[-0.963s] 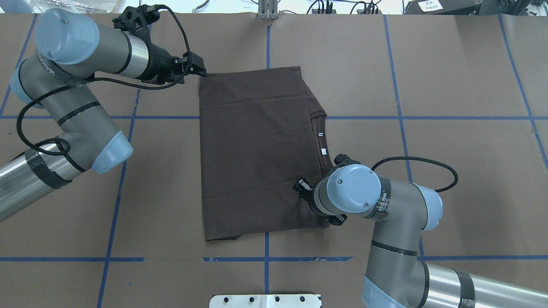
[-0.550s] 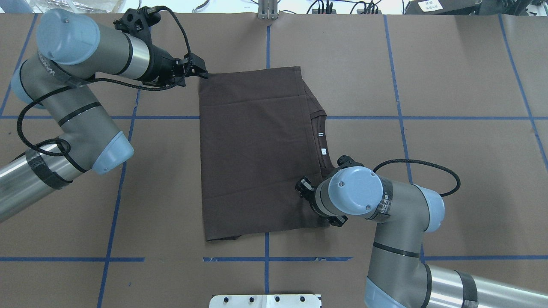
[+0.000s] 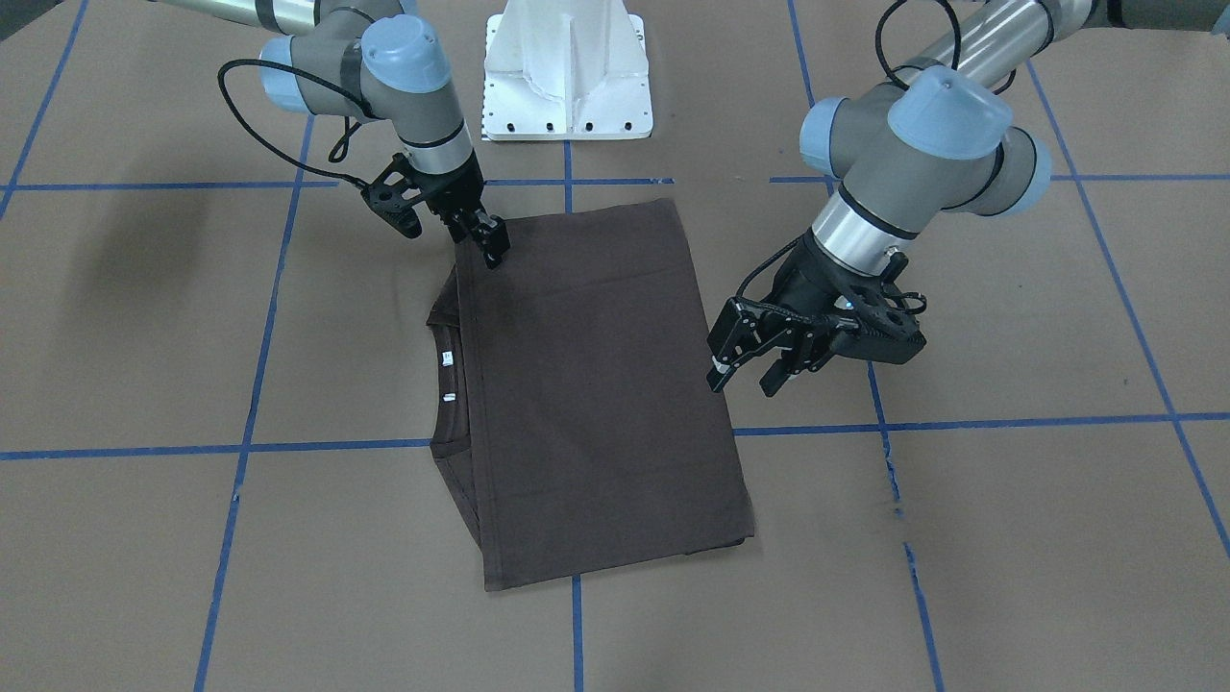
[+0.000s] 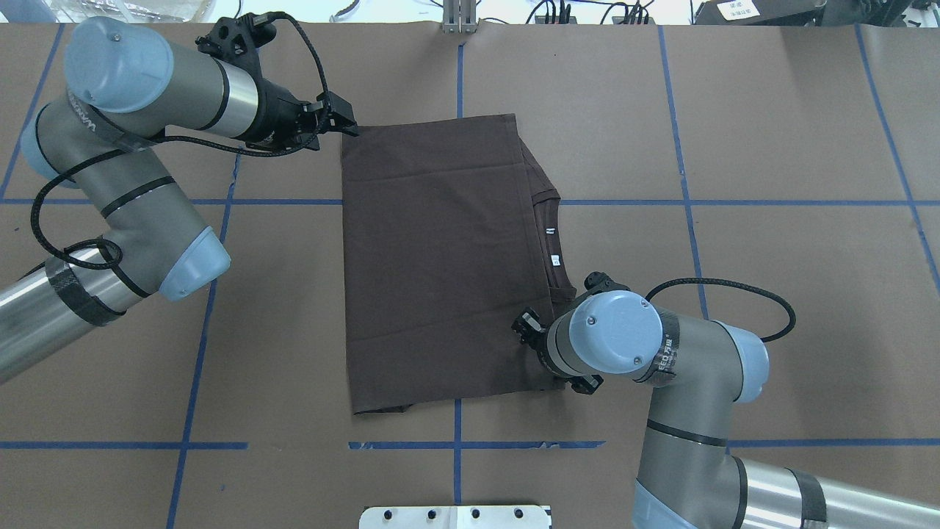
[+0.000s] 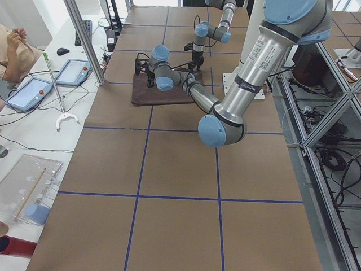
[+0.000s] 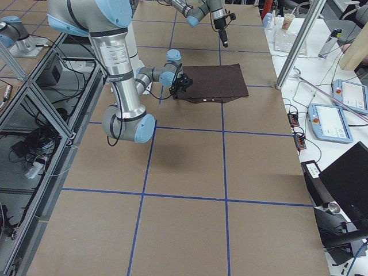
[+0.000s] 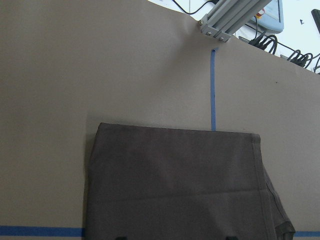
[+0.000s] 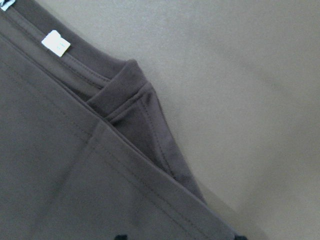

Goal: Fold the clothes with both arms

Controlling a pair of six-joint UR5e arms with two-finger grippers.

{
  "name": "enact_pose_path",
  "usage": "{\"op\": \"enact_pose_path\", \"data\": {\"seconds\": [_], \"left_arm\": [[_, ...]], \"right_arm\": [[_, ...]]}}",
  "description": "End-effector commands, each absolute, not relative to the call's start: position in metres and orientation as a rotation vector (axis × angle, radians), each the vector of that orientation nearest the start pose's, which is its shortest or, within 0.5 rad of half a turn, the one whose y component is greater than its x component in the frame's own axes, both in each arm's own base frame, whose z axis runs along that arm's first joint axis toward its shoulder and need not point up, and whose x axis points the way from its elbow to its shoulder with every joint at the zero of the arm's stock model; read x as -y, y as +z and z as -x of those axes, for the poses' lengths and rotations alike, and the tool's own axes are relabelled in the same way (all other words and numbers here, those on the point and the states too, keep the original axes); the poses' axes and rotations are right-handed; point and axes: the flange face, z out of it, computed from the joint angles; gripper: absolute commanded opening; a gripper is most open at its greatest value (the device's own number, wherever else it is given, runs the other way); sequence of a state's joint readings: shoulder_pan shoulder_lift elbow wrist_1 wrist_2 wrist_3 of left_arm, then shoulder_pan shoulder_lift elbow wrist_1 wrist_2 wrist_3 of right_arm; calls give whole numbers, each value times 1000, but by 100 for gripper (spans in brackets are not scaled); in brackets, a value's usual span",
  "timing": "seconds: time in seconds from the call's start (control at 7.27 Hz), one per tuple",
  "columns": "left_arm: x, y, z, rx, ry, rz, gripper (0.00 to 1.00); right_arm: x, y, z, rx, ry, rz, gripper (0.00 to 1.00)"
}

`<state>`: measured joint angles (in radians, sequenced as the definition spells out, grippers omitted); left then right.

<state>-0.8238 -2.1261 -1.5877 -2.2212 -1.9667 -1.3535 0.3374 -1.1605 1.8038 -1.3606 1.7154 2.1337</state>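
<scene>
Brown paper table [image 4: 771,147] taped with blue lines [image 4: 808,201], white pedestal base [image 3: 567,77] at the near edge. The folded T-shirt [image 4: 433,257] lies at the centre. The left gripper [image 3: 742,382], jaws apart, hangs by its far left corner. The right gripper [image 3: 490,252], also spread, is low over the near right corner, hidden from overhead by its wrist [image 4: 606,332].

Bare table [image 4: 771,147] is stretching wide around the flat folded T-shirt [image 4: 440,264], leaving passage beyond its far edge and out to the right. The left gripper [image 3: 745,373], jaws apart, is hanging just beside the shirt's left edge near the far corner, the left arm [image 4: 132,198] looming over the table's left part. The right gripper [image 3: 485,240] is crowding the near right corner, the right arm [image 4: 683,411] covering the ground behind it. The white pedestal [image 3: 567,77] is sitting apart from the shirt's near edge.
</scene>
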Motion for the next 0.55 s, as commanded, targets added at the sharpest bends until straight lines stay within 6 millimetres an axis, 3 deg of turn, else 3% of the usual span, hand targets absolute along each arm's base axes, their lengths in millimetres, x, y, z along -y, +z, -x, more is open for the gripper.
{"op": "enact_pose_path", "data": {"seconds": [0.0, 0.14, 0.28, 0.41], "left_arm": [[560, 249, -388, -1220, -285, -302, 73], [559, 248, -387, -1220, -286, -301, 73], [559, 248, -387, -1220, -285, -302, 73], [559, 248, -387, -1220, -285, -302, 73]], "right_arm": [[314, 311, 550, 846, 775, 239, 66], [313, 310, 550, 848, 774, 239, 37], [312, 308, 552, 850, 770, 242, 0], [312, 309, 553, 849, 767, 242, 0]]}}
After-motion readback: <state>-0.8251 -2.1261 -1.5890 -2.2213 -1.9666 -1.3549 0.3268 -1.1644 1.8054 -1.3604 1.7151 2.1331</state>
